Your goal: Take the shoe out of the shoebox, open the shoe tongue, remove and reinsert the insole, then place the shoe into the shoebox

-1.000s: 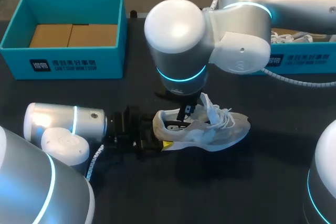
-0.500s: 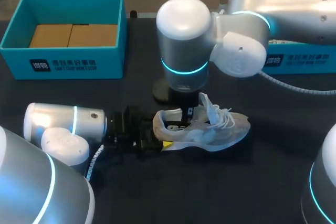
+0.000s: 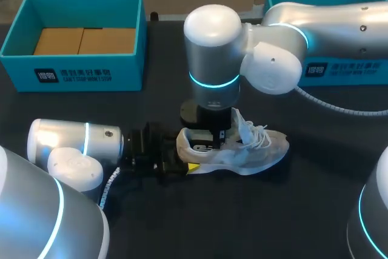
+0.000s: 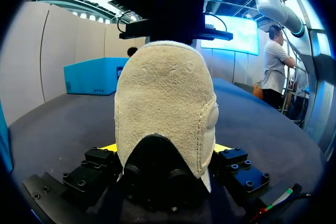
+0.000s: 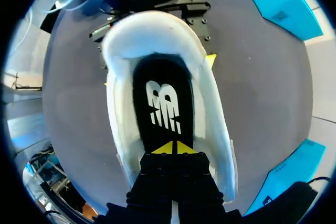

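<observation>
Right jaws pinched narrow, yellow tips (image 5: pixel 164 148) meeting edge to edge down inside the shoe (image 3: pixel 242 150), just over the black insole (image 5: pixel 160 103) at the tongue end of the opening; cannot tell whether anything is nipped between them. Left jaws closed on the shoe's heel from both sides, with a yellow tip (image 4: pixel 106 148) showing at each flank of the heel cup.

Shoe upright on its sole near the middle of the dark bench (image 3: pixel 254 216), toe toward the robot's right and heel toward the left arm (image 3: pixel 73 144), which lies low along the bench. Right arm (image 3: pixel 212 59) upright directly above the shoe's opening.

Pale grey-white upper, cream suede-like patch up the back of the heel, black at its base, thick whitish sole. White laces loose and tangled, tongue standing up. White logo on the insole — not read out here.

At the back of the bench, well apart from the shoe, two teal boxes: left shoebox (image 3: pixel 73 74) with brown cardboard inside, right shoebox (image 3: pixel 339 68) partly behind the right arm — dark print on both fronts.
</observation>
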Motion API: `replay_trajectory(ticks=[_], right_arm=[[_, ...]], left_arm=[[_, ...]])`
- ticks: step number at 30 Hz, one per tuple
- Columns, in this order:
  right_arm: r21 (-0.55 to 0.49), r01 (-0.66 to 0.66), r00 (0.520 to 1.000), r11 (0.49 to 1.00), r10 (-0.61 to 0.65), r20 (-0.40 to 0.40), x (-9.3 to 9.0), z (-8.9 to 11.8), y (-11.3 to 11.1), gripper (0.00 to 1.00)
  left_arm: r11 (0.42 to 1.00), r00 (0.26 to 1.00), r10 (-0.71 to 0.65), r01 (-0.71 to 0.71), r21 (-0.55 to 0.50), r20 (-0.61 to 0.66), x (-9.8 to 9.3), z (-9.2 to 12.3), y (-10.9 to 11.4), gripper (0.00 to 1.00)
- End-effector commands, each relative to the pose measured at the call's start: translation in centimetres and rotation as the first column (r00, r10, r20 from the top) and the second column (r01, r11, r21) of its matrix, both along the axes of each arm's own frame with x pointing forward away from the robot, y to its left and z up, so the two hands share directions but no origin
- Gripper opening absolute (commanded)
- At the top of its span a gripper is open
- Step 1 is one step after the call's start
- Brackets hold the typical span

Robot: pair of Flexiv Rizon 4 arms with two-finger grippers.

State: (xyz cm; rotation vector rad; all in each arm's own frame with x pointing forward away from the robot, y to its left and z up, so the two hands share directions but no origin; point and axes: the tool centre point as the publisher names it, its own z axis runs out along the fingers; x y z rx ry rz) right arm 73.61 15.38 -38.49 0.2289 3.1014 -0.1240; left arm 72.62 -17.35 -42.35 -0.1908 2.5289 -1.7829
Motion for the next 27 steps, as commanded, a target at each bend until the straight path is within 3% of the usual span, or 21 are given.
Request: replay_trajectory(ticks=[1, 5, 17, 27], right_arm=[[-0.026, 0.017, 0.999, 1.0, -0.016, 0.037, -0.3, 0.0, 0.3, 0.0], [-0.022, 0.034, 0.997, 0.999, -0.032, 0.071, 0.0, -0.1, 0.4, 0.0], [-0.031, 0.032, 0.992, 0.999, -0.028, 0.122, 1.4, 0.2, 0.1, 0.2], [-0.003, 0.007, 0.997, 1.0, -0.007, 0.08, 1.9, -2.2, 0.1, 0.37]], left_arm=[[1.0, 1.0, 0.001, -0.001, -0.001, 0.001, -0.1, -0.2, 0.2, 0.0], [1.0, 1.0, 0.001, -0.001, -0.001, 0.001, -0.1, -0.2, 0.2, 0.0], [1.0, 1.0, 0.001, -0.001, -0.001, 0.001, -0.1, -0.2, 0.2, 0.0], [1.0, 1.0, 0.001, -0.001, -0.001, 0.001, -0.1, -0.2, 0.2, 0.0]])
